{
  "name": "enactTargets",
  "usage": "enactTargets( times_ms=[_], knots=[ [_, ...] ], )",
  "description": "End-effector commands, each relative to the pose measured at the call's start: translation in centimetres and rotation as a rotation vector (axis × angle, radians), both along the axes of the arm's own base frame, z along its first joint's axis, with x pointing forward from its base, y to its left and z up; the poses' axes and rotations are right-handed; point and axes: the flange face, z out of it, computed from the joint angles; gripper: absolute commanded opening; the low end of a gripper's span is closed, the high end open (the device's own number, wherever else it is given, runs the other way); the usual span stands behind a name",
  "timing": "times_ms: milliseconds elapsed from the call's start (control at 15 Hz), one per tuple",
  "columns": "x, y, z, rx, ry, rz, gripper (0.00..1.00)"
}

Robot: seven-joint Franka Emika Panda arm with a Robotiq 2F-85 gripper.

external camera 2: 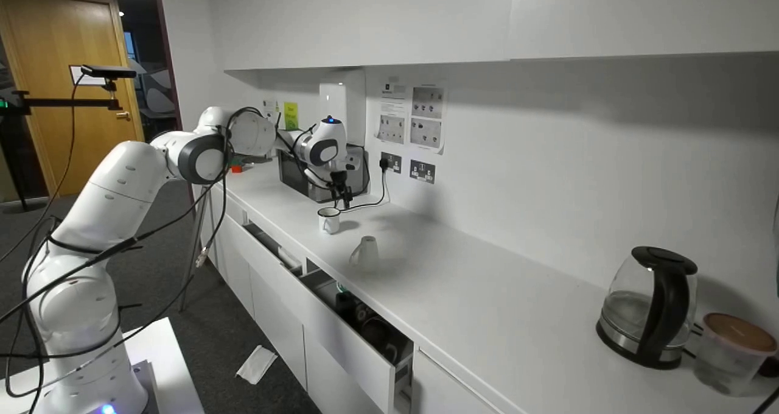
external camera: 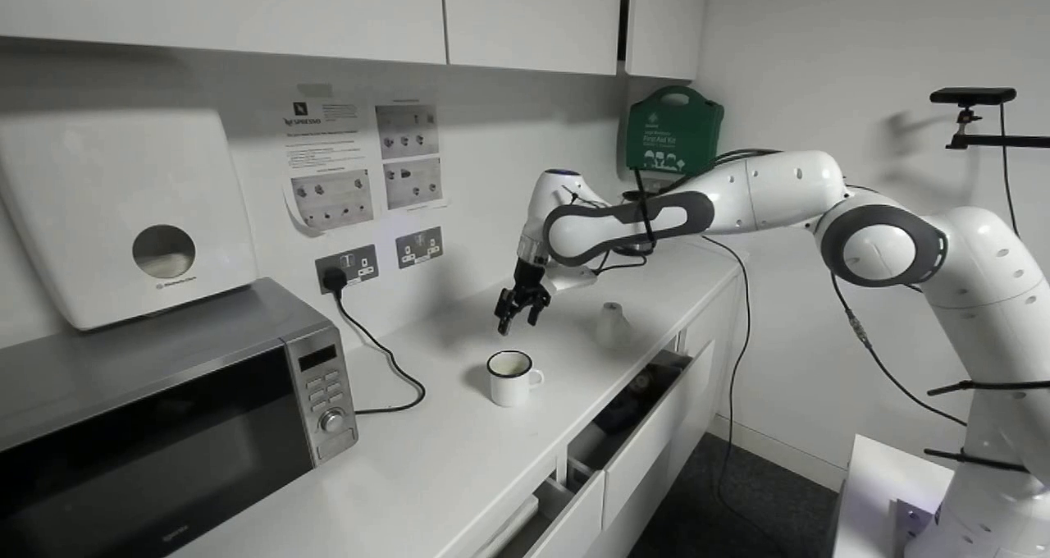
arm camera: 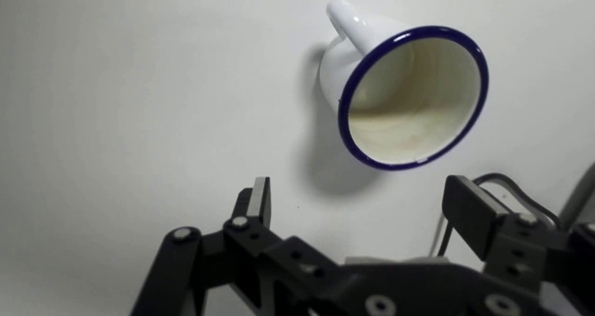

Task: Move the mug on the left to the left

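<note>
The white mug point(external camera: 510, 387) with a dark rim stands upright on the white counter, and it also shows in an exterior view point(external camera 2: 328, 222). In the wrist view the mug point(arm camera: 337, 69) has a blue rim, a stained pale inside and its handle toward the upper left. My gripper point(external camera: 519, 322) is open and empty, above the counter on the wall side of the mug, not touching it. In the wrist view the mug lies beyond the gripper's point(arm camera: 359, 181) wide-apart fingertips. A second small pale cup point(external camera 2: 366, 254), seemingly upside down, stands apart from the mug.
A microwave point(external camera: 324, 402) stands on the counter point(external camera: 410, 476), with a black cable point(external camera: 394, 361) looping from the socket near the mug. Open drawers point(external camera: 656, 427) stick out below the counter's front edge. A kettle point(external camera 2: 648, 310) and a lidded container point(external camera 2: 727, 359) stand farther along.
</note>
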Motion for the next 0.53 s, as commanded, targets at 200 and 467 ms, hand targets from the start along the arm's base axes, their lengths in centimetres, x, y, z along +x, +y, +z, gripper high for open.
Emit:
enactTargets(
  times_ms=[200, 467],
  knots=[
    [-3.1, -3.1, 7.1, -0.062, -0.123, -0.091, 1.00],
    [-1.8, -2.8, 6.9, -0.048, -0.105, -0.083, 1.00]
  ],
)
